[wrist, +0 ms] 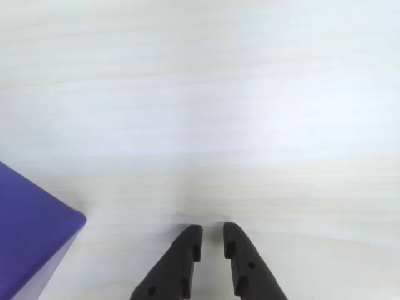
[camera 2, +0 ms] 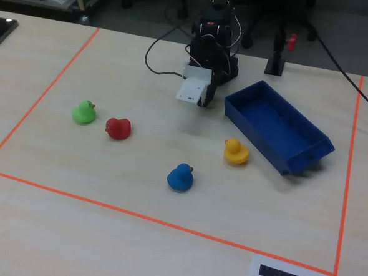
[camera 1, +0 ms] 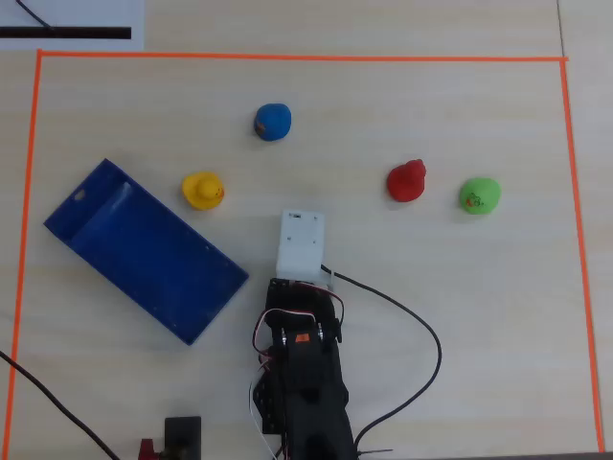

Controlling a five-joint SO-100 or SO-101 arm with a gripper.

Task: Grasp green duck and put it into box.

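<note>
The green duck (camera 1: 479, 195) stands on the table at the right of the overhead view, and at the left of the fixed view (camera 2: 83, 112). The dark blue box (camera 1: 144, 251) lies slanted at the left, empty; it also shows in the fixed view (camera 2: 277, 126), and one corner shows in the wrist view (wrist: 31, 231). My gripper (wrist: 212, 232) hangs low over bare table beside that corner, far from the green duck. Its jaws stand almost together with a thin gap and hold nothing. In the overhead view a white camera mount (camera 1: 301, 242) hides the gripper.
A red duck (camera 1: 407, 181) stands just left of the green one. A yellow duck (camera 1: 203, 190) sits close to the box, and a blue duck (camera 1: 273, 122) is farther back. Orange tape (camera 1: 287, 57) frames the work area. A black cable (camera 1: 421, 326) loops right of the arm.
</note>
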